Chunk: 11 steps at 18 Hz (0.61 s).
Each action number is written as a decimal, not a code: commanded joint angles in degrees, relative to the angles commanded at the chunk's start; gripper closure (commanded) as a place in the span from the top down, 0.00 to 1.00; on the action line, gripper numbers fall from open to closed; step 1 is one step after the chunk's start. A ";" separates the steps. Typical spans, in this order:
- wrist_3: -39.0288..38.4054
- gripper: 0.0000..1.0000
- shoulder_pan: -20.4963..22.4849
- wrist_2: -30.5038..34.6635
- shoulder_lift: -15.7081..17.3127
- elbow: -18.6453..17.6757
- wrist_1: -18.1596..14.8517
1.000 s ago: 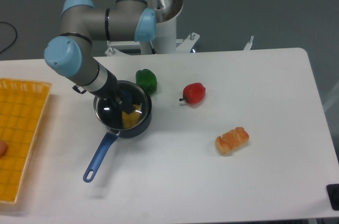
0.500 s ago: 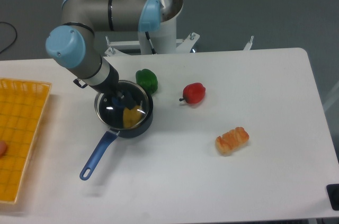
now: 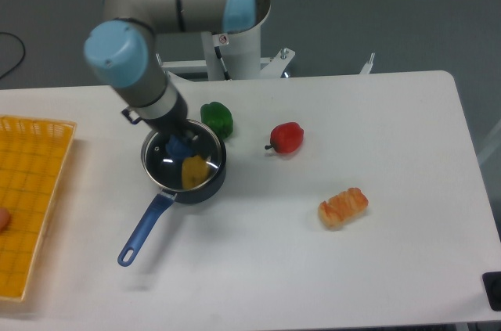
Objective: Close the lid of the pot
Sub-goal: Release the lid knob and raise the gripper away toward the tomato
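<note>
Pot: the small dark navy round saucepan point(image 3: 185, 171) with a long blue handle stands on the white desk point(image 3: 376, 151), left of centre, its handle running toward the near left.
Lid: the round clear glass lid point(image 3: 182, 160) with a metal rim and a blue centre knob point(image 3: 179, 145) lies over the pot's mouth; its rim appears to follow the pot's rim all round, and a yellow item point(image 3: 193, 171) shows through the glass.
Pincer: the two-finger pincer point(image 3: 177, 140) is just above the knob at the far side of the lid; I cannot tell whether its fingers grip the knob or have let go.
Neighbours: a green bell pepper point(image 3: 217, 119) sits just beside the pot's far-right edge, a red bell pepper point(image 3: 287, 138) further right, a bread roll point(image 3: 343, 206) well apart to the near right, and a yellow mesh tray point(image 3: 31, 190) at the left edge.
Step in hand: by my judgement, seating and releasing the lid.
Doing it well: part the fingers fully before lifting, then rise straight up so the knob is not dragged and the lid stays centred; keep the wrist off the green pepper.
Change since earlier: the arm's elbow and wrist have risen and swung right, the pincer has drawn up from the lid, and the pot's handle has shifted slightly toward the left.
</note>
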 joint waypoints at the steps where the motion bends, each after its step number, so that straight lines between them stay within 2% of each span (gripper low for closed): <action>1: 1.75 1.00 1.23 0.09 0.09 -0.17 -0.18; 6: 11.24 1.00 11.33 -1.49 1.50 0.26 -0.18; 9: 18.71 1.00 16.34 -2.11 1.50 0.26 -0.09; 11: 21.01 1.00 19.68 -3.51 1.32 0.35 0.08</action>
